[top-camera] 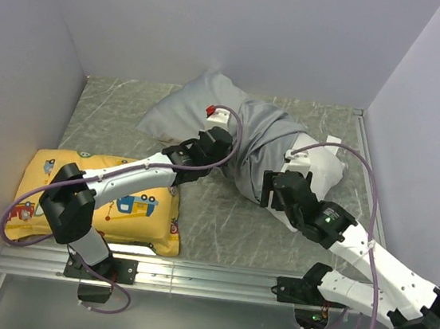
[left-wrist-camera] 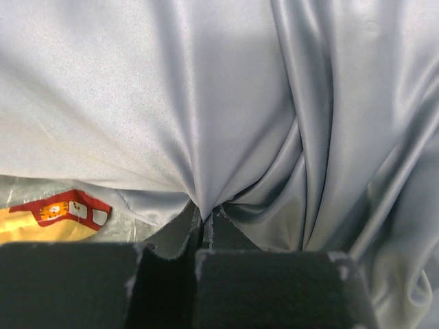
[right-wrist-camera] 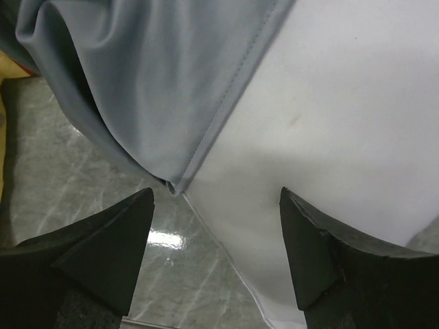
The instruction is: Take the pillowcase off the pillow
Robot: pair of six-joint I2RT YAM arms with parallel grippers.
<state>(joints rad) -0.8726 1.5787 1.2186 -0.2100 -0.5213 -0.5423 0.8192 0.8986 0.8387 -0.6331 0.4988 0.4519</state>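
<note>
The grey pillowcase [top-camera: 263, 142] lies bunched over the middle of the white pillow [top-camera: 323, 171]; a paler grey part of it [top-camera: 180, 111] spreads to the back left. My left gripper [top-camera: 220, 147] is shut on a fold of the pillowcase [left-wrist-camera: 206, 137], the cloth gathering into pleats at the closed fingertips [left-wrist-camera: 206, 216]. My right gripper [right-wrist-camera: 216, 240] is open just above the pillow's bare near end [right-wrist-camera: 329, 123], with the pillowcase hem [right-wrist-camera: 226, 103] between the fingers and nothing gripped.
A yellow cartoon-vehicle print pillow [top-camera: 115, 200] lies at the front left under the left arm. Grey walls close the table on the left, back and right. A metal rail [top-camera: 206, 275] runs along the near edge.
</note>
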